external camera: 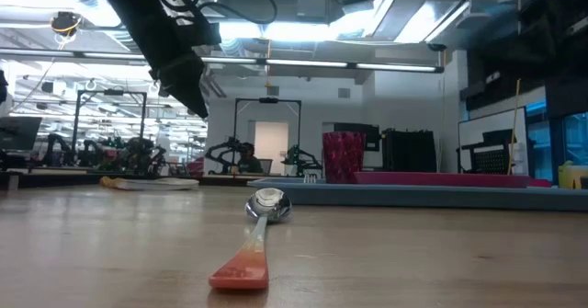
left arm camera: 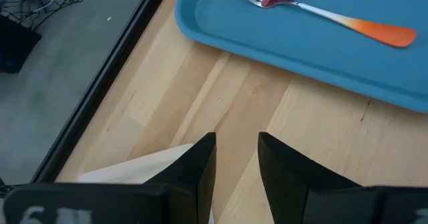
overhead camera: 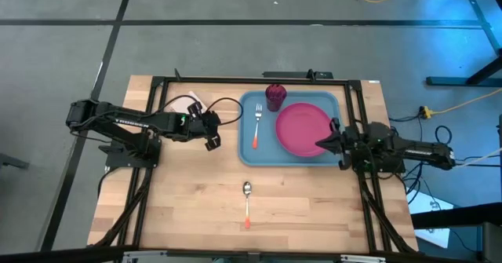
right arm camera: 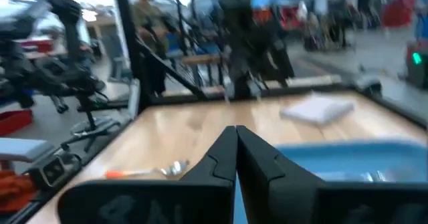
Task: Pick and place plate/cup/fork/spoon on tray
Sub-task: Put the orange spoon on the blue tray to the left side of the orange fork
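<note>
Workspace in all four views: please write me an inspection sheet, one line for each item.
Surface: light wooden table, dry, no spill seen.
Job's things: light-blue rectangular plastic tray holds the round pink plastic plate, the dark magenta cup and the orange-handled metal fork; the orange-handled metal spoon lies on the wood outside the tray.
Clutter: white square napkin beside the left arm.
Grippers: left end effector open, empty, beside the tray; right end effector shut, empty, over the tray's edge.
Cables: black cable beside the napkin; yellow cord on the floor.
Surroundings: workshop room, other equipment.

A white napkin point(overhead camera: 190, 104) lies on the wooden table point(overhead camera: 196, 200), cables beside it.
</note>
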{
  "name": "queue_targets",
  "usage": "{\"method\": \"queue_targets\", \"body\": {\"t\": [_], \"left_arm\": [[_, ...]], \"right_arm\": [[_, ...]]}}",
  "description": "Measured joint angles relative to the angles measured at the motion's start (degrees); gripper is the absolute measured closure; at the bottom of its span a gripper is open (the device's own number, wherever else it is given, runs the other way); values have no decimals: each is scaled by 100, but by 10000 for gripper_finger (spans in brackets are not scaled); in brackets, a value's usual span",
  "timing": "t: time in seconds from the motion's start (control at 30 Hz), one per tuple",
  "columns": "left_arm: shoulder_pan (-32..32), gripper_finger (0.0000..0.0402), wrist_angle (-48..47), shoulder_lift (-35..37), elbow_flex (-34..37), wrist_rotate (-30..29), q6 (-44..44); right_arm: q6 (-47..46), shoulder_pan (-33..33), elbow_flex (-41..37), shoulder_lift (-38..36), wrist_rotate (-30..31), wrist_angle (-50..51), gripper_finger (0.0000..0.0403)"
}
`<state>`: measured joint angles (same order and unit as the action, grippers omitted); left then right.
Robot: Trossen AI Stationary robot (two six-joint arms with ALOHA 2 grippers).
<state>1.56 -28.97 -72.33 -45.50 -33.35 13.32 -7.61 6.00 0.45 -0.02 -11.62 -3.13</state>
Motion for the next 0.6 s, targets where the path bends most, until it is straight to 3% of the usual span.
{"method": "queue_targets", "body": {"t": [0.6], "left_arm": [[0, 298, 17, 1, -1, -1, 0]], "right_arm": [[197, -230, 2, 117, -244, -16, 392]]}}
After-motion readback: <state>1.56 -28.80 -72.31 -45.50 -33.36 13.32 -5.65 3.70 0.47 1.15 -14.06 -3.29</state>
